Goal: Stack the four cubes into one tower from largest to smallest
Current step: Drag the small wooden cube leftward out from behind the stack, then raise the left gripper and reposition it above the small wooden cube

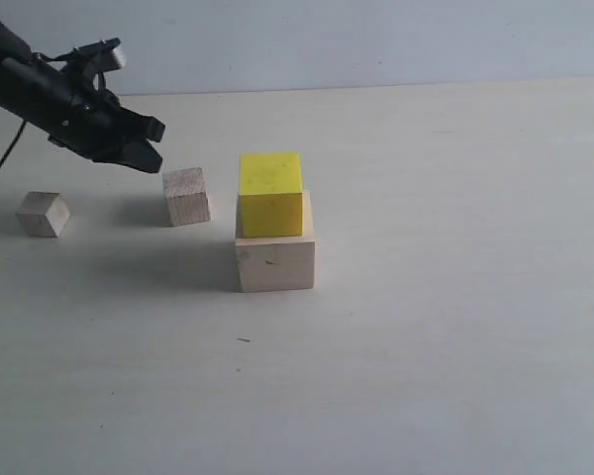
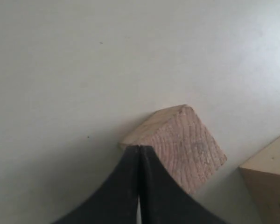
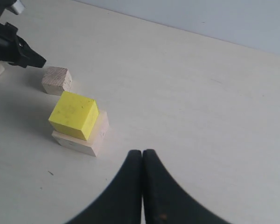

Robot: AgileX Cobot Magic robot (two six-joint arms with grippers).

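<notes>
The yellow cube (image 1: 270, 193) sits on the large pale wood cube (image 1: 274, 258) near the table's middle; both show in the right wrist view as yellow cube (image 3: 73, 115) on large cube (image 3: 86, 140). The brownish grained cube (image 1: 186, 196) stands left of them, seen close as the grained cube (image 2: 184, 144). The smallest pale cube (image 1: 43, 214) lies far left. My left gripper (image 1: 147, 148) hovers just left of and above the grained cube, shut and empty (image 2: 139, 148). My right gripper (image 3: 142, 153) is shut, empty, away from the cubes.
The pale tabletop (image 1: 455, 297) stretches wide to the right and front. A grey wall (image 1: 376, 40) runs behind the table's far edge. A corner of the large cube (image 2: 270, 172) shows in the left wrist view.
</notes>
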